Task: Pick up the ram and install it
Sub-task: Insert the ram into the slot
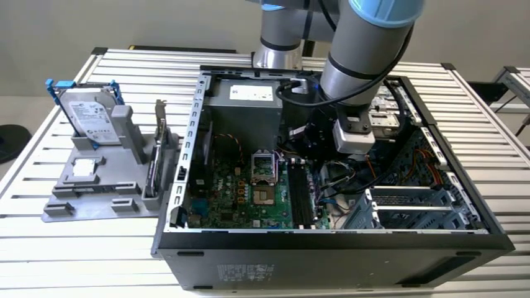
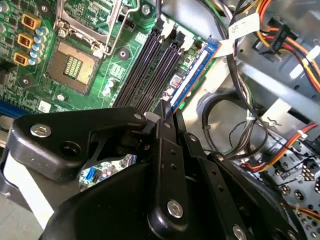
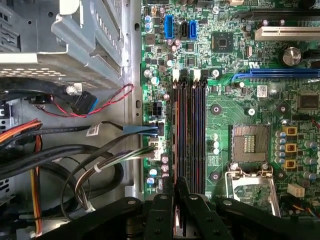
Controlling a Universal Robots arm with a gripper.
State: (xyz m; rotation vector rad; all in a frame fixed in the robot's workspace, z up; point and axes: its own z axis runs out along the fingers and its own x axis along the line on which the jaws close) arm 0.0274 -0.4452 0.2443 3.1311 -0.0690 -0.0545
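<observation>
The ram point(image 2: 193, 79) is a thin dark stick with a blue edge. It stands on edge over the memory slot nearest the cable side of the motherboard point(image 2: 30, 75). In the first wrist view the ram point(image 3: 176, 135) is seen edge-on along that outer slot. My gripper point(image 2: 167, 111) is shut on the middle of the stick, its black fingers pressed against both faces. The gripper point(image 3: 175, 186) sits low over the slot row. In the exterior view the arm reaches down into the open computer case point(image 1: 190, 205), with the gripper point(image 1: 313, 155) above the slots.
Empty black memory slots point(image 3: 197, 130) lie beside the ram, next to the CPU socket point(image 3: 249, 144). Cable bundles point(image 3: 75, 160) and a metal drive cage point(image 3: 60, 45) crowd the other side. Outside the case, a grey holder point(image 1: 99, 186) carries a hard drive point(image 1: 87, 115) and a bracketed card point(image 1: 161, 146).
</observation>
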